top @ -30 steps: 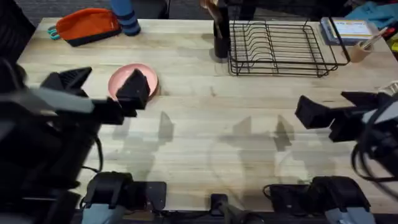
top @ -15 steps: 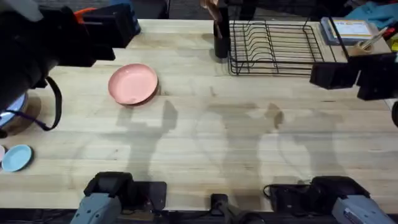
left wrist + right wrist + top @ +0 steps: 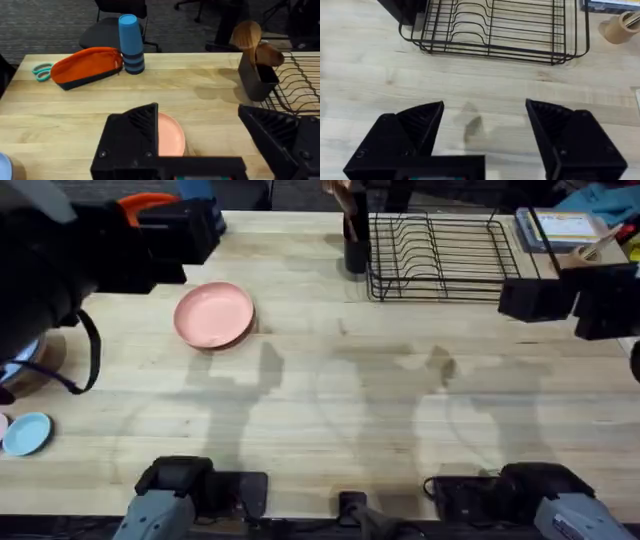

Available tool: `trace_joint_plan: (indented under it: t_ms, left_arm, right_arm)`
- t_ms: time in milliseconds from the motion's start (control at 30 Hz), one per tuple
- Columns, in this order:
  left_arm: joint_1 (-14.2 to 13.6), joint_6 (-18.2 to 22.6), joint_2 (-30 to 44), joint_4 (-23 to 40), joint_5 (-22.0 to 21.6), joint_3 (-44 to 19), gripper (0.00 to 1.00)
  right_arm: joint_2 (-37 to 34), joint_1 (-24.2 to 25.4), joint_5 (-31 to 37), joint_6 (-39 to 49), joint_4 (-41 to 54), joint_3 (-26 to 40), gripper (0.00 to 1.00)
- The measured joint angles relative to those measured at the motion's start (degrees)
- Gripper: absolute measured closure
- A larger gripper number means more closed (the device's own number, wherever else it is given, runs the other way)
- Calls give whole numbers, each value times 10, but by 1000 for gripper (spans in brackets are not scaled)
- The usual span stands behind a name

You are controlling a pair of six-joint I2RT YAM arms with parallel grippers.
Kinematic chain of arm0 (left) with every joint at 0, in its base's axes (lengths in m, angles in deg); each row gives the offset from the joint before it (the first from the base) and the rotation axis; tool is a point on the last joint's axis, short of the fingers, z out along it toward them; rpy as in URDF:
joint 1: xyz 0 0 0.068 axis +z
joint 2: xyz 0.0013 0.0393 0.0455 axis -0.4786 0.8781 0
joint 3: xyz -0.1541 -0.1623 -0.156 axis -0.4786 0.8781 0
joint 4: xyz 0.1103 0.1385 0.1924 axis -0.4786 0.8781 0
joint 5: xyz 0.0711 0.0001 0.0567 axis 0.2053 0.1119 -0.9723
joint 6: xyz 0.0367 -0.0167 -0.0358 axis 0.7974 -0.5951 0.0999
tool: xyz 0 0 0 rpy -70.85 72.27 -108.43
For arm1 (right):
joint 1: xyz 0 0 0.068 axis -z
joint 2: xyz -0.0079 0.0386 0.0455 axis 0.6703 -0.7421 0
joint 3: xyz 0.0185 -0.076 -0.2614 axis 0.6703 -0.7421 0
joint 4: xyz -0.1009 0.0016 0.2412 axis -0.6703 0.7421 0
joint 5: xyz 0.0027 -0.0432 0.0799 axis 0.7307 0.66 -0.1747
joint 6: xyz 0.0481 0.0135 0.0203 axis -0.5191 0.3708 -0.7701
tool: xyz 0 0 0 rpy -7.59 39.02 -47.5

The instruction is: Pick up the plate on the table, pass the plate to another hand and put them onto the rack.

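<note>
Left arm raised high at upper left, dark and blurred overhead; its fingers (image 3: 200, 145) spread wide, holding nothing, above the pink plate (image 3: 213, 315). Right fingers (image 3: 485, 135) also wide, empty, over bare bench (image 3: 340, 400) just before the rack (image 3: 445, 255). Plate flat on bench, left of centre, partly hidden behind a left finger in left wrist view. Orange pouch (image 3: 87, 66), blue cup stack (image 3: 131, 45), utensil holder (image 3: 256, 75) near back edge.

The plate (image 3: 214, 315) lies flat on my desk (image 3: 330, 410), toward its left; the rack (image 3: 448, 256) stands well apart at the far right, a small dish (image 3: 26, 433) near the left edge.
</note>
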Motion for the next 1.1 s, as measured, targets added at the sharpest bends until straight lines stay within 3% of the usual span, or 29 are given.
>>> trace_joint_plan:
  t_ms: [233,333,467,500,700,933,1100]
  left_arm:
    - [1,-1,36,22,-2,0,10]
    - [17,-7,65,23,-1,0,11]
    - [64,-13,102,35,9,-3,10]
    - [111,-14,127,45,17,-11,10]
    - [196,-16,173,45,38,-22,9]
    - [251,-17,231,45,46,-22,8]
    - [266,-17,268,33,46,-22,8]
  right_arm:
    - [0,0,0,0,0,0,4]
    - [0,0,0,0,0,0,4]
    - [0,0,0,0,0,0,4]
    - [0,0,0,0,0,0,4]
    - [0,0,0,0,0,0,4]
    - [0,0,0,0,0,0,4]
    - [0,0,0,0,0,0,4]
